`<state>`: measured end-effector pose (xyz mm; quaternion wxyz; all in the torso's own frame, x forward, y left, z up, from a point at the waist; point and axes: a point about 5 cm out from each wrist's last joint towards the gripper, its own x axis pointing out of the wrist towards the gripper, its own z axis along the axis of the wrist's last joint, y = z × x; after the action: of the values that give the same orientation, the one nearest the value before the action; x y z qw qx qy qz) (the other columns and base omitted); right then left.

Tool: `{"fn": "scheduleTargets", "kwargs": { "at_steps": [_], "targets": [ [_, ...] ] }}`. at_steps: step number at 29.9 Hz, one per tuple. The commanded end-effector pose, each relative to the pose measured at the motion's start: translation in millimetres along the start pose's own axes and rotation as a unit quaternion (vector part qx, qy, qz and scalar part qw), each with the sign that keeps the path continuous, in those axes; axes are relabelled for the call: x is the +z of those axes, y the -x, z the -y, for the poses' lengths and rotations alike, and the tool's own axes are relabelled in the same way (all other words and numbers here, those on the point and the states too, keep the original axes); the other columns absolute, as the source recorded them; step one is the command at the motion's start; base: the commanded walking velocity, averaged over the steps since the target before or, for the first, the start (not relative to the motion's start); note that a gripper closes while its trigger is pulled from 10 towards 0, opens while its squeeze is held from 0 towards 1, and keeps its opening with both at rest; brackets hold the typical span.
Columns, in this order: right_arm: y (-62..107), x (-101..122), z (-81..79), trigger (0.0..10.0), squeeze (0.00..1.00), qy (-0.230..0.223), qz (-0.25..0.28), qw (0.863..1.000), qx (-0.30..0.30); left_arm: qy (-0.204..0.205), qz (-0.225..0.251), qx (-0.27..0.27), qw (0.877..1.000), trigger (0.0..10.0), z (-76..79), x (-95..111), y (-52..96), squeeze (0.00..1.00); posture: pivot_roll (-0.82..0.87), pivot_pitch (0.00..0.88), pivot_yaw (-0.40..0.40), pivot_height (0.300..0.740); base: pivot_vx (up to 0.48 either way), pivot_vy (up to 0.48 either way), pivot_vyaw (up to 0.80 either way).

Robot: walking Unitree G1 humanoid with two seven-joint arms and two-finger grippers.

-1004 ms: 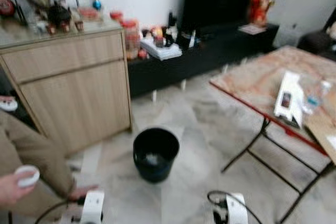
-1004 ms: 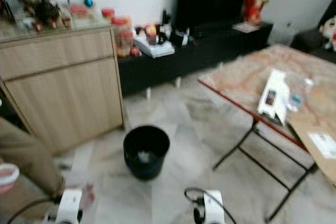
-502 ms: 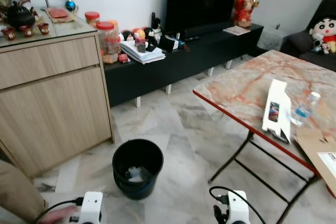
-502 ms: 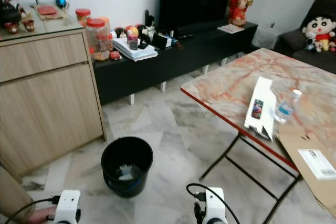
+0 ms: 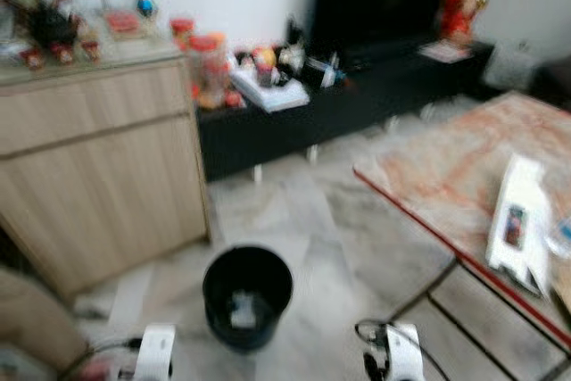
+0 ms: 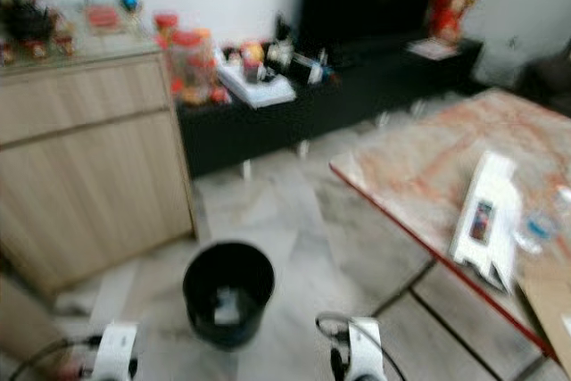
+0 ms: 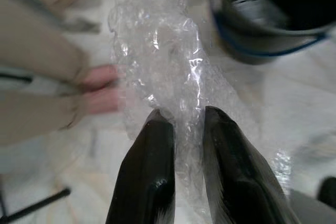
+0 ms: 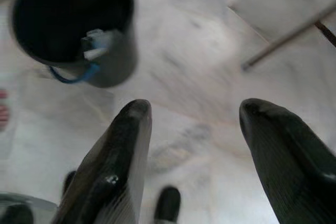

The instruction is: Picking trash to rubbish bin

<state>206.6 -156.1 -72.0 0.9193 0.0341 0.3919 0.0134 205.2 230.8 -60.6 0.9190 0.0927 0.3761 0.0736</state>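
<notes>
Bubble wrap [image 7: 168, 72] (clamped lengthwise) points binward [image 7: 268, 19].

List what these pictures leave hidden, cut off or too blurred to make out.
- Bin contents: something pale lies inside; head views too blurred to tell what.
- Bubble wrap in the left gripper: its lower end is hidden behind the fingers.
- Person: only trousered legs and bare feet, cut by the frame edge.
- Items on the table: print blurred, unreadable.
- Right gripper: open, holding nothing.
</notes>
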Motion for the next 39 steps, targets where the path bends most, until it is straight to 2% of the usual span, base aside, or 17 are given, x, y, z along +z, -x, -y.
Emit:
{"fn": "scheduleTargets", "kwargs": {
  "at_steps": [1,11,29,39],
  "targets": [
    [-0.4,3,2.4,10.0,0.0,0.002,0.002,1.0,-0.002,-0.007,0.002,-0.007,1.0,10.0,4.8,2,-0.8,0.0,0.16,0.022,-0.087,0.74,0.386,0.0,0.0],
    [-0.7,3,1.3,10.0,0.0,0.012,0.002,1.0,0.001,-0.012,0.004,-0.01,1.0,10.0,5.4,3,-1.0,0.0,0.16,0.007,-0.081,0.74,0.386,0.0,0.36],
    [-1.1,4,-2.3,10.0,0.0,0.021,0.002,1.0,0.01,-0.019,0.013,-0.016,1.0,10.0,7.0,9,-2.3,0.0,0.16,0.0,-0.077,0.74,0.386,0.0,0.0],
    [-2.3,9,-5.5,10.0,0.0,0.038,0.013,0.999,0.023,-0.004,0.096,-0.015,0.995,10.0,9.5,53,-8.8,0.0,0.17,0.005,-0.088,0.74,0.393,0.0,0.0]
  ]
}}
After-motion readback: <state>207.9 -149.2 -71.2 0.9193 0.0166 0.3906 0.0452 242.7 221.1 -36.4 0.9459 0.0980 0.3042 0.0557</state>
